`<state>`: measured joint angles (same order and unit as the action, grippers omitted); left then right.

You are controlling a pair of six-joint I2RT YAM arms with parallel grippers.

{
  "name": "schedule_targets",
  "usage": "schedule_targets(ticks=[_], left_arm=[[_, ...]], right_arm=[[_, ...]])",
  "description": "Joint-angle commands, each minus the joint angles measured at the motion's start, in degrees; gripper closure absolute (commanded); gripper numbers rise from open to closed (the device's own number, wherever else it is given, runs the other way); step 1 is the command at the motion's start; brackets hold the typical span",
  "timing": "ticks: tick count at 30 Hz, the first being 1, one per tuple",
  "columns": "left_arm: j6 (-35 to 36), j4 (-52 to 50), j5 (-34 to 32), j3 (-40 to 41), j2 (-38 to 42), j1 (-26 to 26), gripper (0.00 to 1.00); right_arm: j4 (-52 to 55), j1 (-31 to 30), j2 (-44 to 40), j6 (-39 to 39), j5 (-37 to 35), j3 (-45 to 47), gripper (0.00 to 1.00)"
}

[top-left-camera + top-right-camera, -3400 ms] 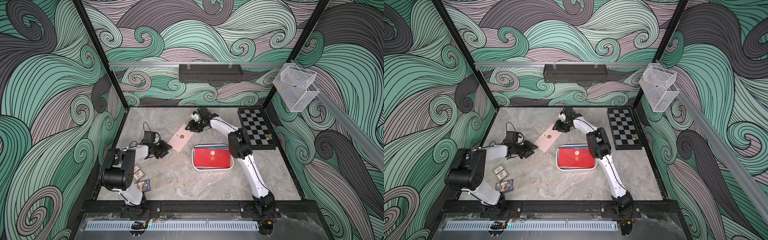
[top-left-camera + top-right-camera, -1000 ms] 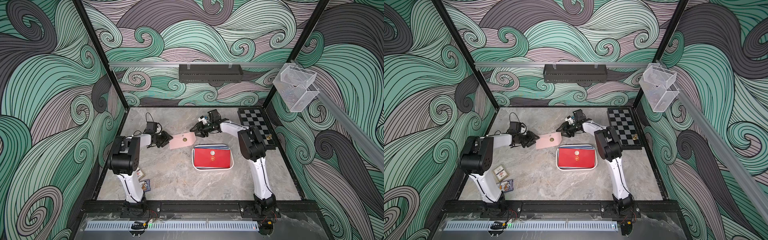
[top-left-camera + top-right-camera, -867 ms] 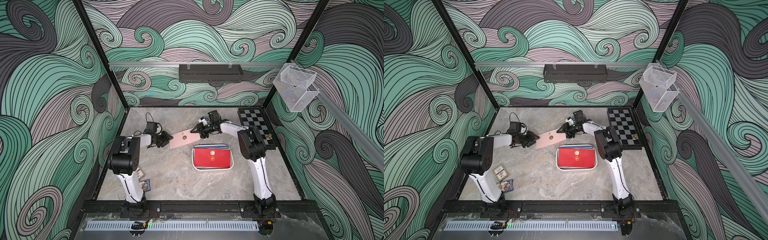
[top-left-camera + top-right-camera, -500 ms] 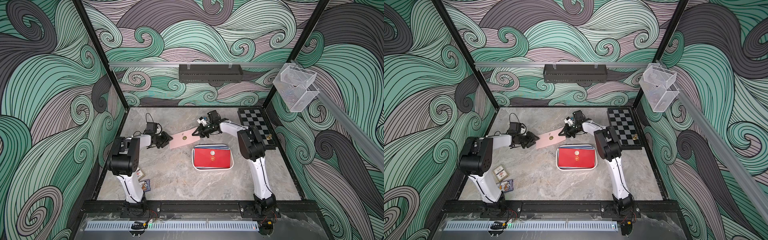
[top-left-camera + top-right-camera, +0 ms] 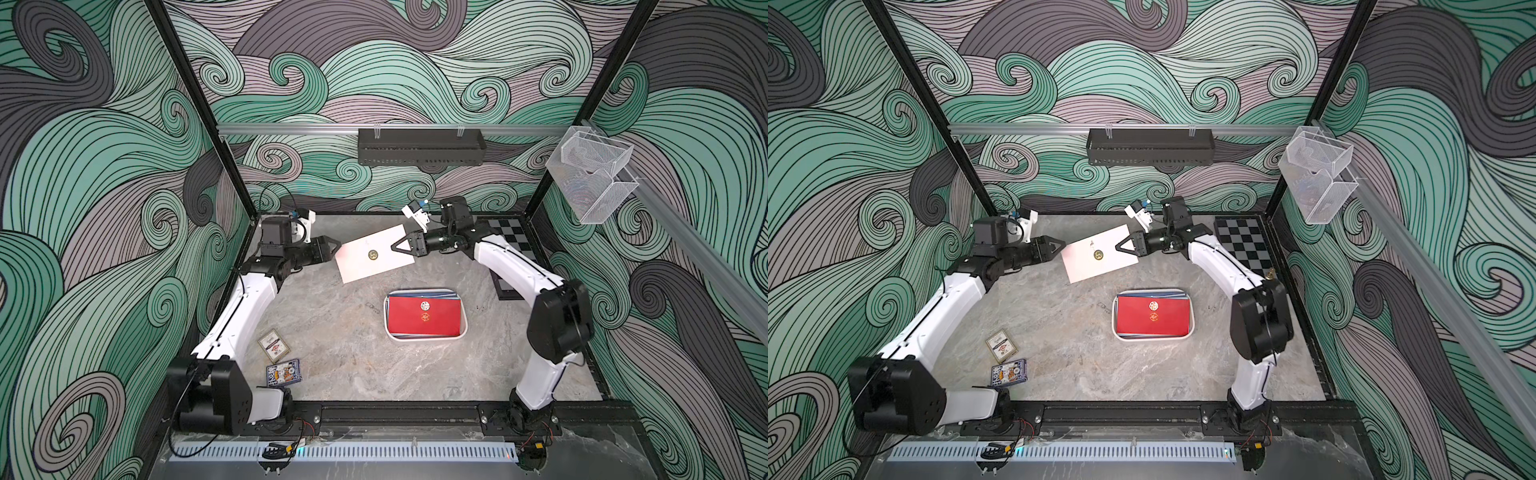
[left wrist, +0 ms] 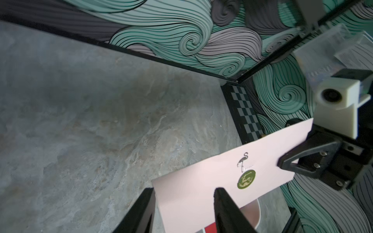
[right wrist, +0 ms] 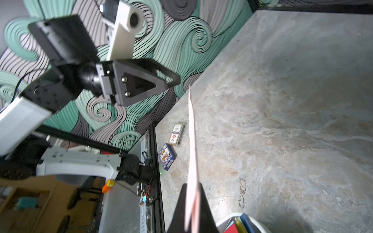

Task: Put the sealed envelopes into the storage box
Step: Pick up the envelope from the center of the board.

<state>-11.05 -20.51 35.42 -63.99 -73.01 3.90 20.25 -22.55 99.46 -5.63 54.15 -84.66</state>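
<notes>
Several envelopes lie stacked in the storage box [image 5: 428, 338], which stands on the table nearer to the right arm. A red envelope [image 5: 424, 318] is on top, and blue and yellow edges show under it in the right wrist view. One pink envelope [image 5: 361, 266] is not yet inside: it hangs in the air between the two arms, apart from the box. The right gripper [image 5: 394, 248] is closed on one short end and carries it. The left gripper [image 5: 337, 248] is at the opposite end with its jaws apart, and I judge that it does not grip the paper. I see no other envelope on the table, so this one seems to be the last. What remains is to bring it over the box and let it go.

The red envelope has a white round emblem with a Chinese character and a small gold mark below, too small to read. The pink envelope shows a little flamingo drawing [image 6: 244, 160] with tiny script under it, and a round gold-green seal [image 6: 246, 179] with curly lettering; neither can be read.
</notes>
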Motion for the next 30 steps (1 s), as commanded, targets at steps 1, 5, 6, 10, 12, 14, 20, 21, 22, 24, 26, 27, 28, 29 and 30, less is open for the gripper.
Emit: schedule_targets(ticks=[1,5,6,10,12,14,20,21,22,24,26,27,28,29,30], left_arm=[[19.8,-10.4,8.4,0.8,2.4,0.9,0.48],[22.3,-13.0,13.1,0.8,6.0,3.7,0.38],[24.1,-15.4,13.1,0.0,6.0,4.9,0.36],[35.6,-30.1,5.0,-5.4,3.0,14.4,0.36],[37.5,-33.7,3.3,-7.1,1.1,17.5,0.39],[36.5,-33.0,2.6,-7.1,0.7,18.5,0.41],[38.1,-35.7,0.8,-8.4,-1.0,20.6,0.51],[38.2,-35.7,0.2,-8.5,-1.4,20.8,0.54],[38.3,-35.7,0.2,-8.7,-1.7,20.8,0.56],[38.1,-35.0,-0.3,-9.1,-1.8,21.0,0.57],[37.3,-33.9,-3.3,-10.1,-1.2,21.1,0.55],[36.7,-33.0,-5.3,-10.6,-0.4,21.0,0.54],[36.7,-32.2,-6.0,-11.0,0.5,21.0,0.54],[36.9,-32.0,-6.0,-11.2,1.4,21.0,0.53],[37.2,-31.3,-5.8,-11.3,2.5,21.1,0.53]], right_arm=[[0.6,-0.1,-4.9,13.7,3.5,7.2,0.98],[0.7,-0.2,-9.9,19.0,4.7,13.2,0.98],[1.3,-0.4,-10.6,20.2,5.0,14.0,0.98],[1.7,-1.8,-13.9,24.8,5.2,18.0,0.99],[2.7,-2.9,-14.5,27.2,5.1,18.6,1.0],[4.2,-3.7,-14.4,28.6,5.3,18.4,0.99],[4.6,-4.4,-14.8,29.8,6.7,18.5,0.99],[4.7,-4.5,-14.8,30.0,7.1,18.5,0.99],[4.8,-4.6,-14.8,30.1,7.5,18.6,1.0],[5.6,-4.8,-14.7,30.8,7.9,18.6,1.0],[6.0,-4.9,-14.6,31.3,7.3,18.7,1.0],[6.3,-5.0,-14.6,31.5,6.9,18.8,1.0],[6.4,-5.0,-14.7,31.7,6.6,19.0,1.0],[6.3,-5.0,-14.7,31.8,6.5,19.1,1.0],[6.3,-5.0,-14.7,31.8,6.7,19.2,1.0]])
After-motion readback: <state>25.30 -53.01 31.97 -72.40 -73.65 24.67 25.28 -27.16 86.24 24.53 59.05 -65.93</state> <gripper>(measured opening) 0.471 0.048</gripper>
